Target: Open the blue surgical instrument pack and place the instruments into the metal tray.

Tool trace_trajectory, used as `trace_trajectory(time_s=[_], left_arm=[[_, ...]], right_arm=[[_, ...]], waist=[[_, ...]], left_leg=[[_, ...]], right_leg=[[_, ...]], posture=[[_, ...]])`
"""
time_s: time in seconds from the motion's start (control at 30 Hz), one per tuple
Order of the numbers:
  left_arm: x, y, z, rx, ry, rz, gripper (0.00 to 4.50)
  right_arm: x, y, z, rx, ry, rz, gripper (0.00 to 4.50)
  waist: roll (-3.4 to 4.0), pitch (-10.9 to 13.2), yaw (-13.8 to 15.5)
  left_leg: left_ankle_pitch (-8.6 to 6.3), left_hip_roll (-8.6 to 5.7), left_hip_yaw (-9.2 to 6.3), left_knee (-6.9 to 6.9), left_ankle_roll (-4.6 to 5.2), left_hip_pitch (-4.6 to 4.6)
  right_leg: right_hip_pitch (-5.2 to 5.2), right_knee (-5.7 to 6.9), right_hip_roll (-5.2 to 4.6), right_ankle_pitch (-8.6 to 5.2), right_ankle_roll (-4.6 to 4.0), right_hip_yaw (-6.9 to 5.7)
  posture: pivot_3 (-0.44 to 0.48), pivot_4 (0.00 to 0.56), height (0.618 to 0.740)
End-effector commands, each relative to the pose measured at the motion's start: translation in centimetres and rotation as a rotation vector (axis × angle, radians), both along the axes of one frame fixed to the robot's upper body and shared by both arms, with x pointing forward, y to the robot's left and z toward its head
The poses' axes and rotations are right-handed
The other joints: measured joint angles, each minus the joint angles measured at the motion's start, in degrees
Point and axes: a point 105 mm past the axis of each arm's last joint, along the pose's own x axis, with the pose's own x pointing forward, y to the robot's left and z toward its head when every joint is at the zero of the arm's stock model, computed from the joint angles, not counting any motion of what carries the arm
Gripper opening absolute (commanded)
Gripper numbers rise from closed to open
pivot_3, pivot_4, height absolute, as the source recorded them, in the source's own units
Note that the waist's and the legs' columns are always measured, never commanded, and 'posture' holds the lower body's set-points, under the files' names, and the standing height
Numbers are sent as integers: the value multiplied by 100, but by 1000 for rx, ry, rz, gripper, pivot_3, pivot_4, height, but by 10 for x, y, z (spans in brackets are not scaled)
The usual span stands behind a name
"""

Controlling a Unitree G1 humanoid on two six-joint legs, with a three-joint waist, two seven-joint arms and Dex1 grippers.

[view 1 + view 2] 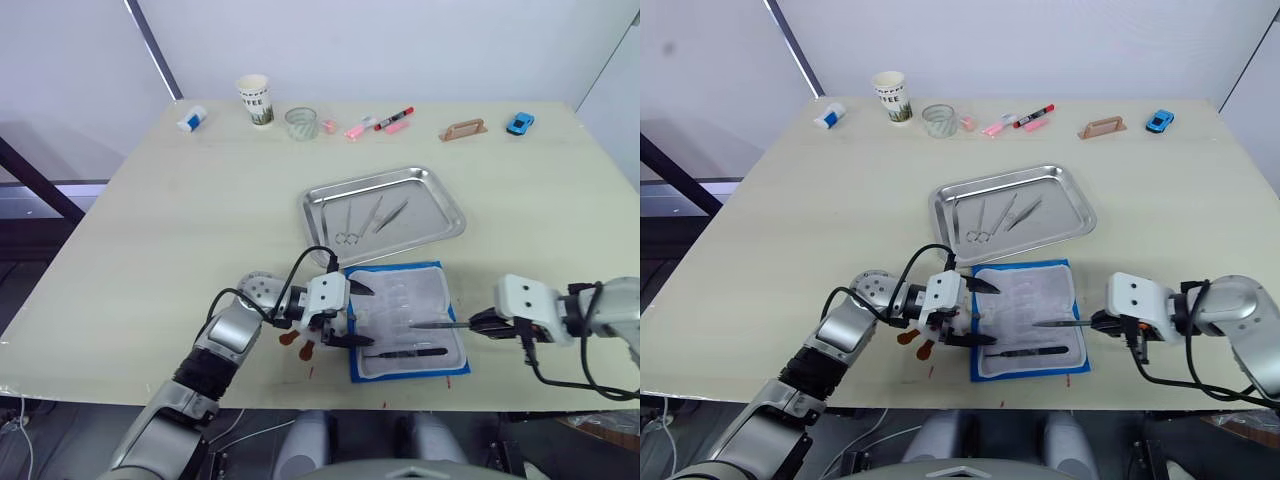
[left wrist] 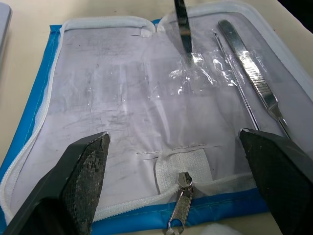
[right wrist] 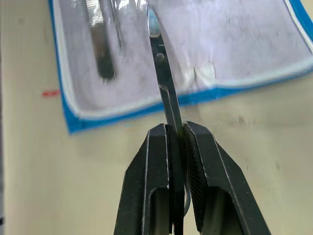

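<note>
Nearest the robot, the blue surgical instrument pack lies unzipped and spread flat at the table's near edge, clear lining up, so the tools inside can be reached from above. At its 9 o'clock edge the left gripper sits with its fingers spread wide apart over the lining and zipper pull, clamping nothing; its place there looks meant to pin or steady the pack while the other arm draws tools out. From the pack's 3 o'clock side the right gripper has its fingers closed tight on one of the instruments, a slim scissor-like tool held by its handle end, blade pointing toward 9 o'clock over the lining, which suits a straight pull out of the pouch. At least two more slender tools lie along the pack's near edge. Farther on, at 12 o'clock from the pack and just beyond it, the metal tray already holds four tools, one a pair of scissors, so the transfer seems partway done. Along the far edge stand a paper cup, a glass, markers and a small blue toy car.
</note>
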Motion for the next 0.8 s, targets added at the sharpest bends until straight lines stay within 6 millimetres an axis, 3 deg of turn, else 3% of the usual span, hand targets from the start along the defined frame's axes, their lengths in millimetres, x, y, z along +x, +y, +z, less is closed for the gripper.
trace_trajectory(time_s=[0.03,0.23,0.37,0.6,0.8], left_arm=[[-15,16,-52,141,145,57,4500],[-16,15,-52,134,144,60,4500],[-16,15,-52,127,143,66,4500],[-14,16,-52,122,141,77,4500],[-12,17,-52,122,138,87,4500]], right_arm=[[3,-3,25,79,-34,-14,92],[19,-5,43,207,-59,-124,92],[58,12,59,388,-141,-321,92],[104,47,75,592,-111,-544,92],[153,49,72,608,-167,-824,92]], waist=[[1,-1,2],[4,-2,-2],[13,-7,-3],[41,-23,0],[52,-28,-2]], left_leg=[[0,0,0,0,0,1],[0,1,0,0,0,2],[0,0,1,0,0,4],[0,-5,-6,-6,1,-2],[7,-14,-12,-7,11,-7]], right_leg=[[0,0,0,0,0,0],[1,1,-3,1,-1,3],[1,2,-3,2,-2,8],[-1,2,-14,2,-3,0],[-7,8,-34,3,-4,-16]], posture=[[0,150,740],[0,150,740],[0,150,740],[0,150,740],[0,150,740]])
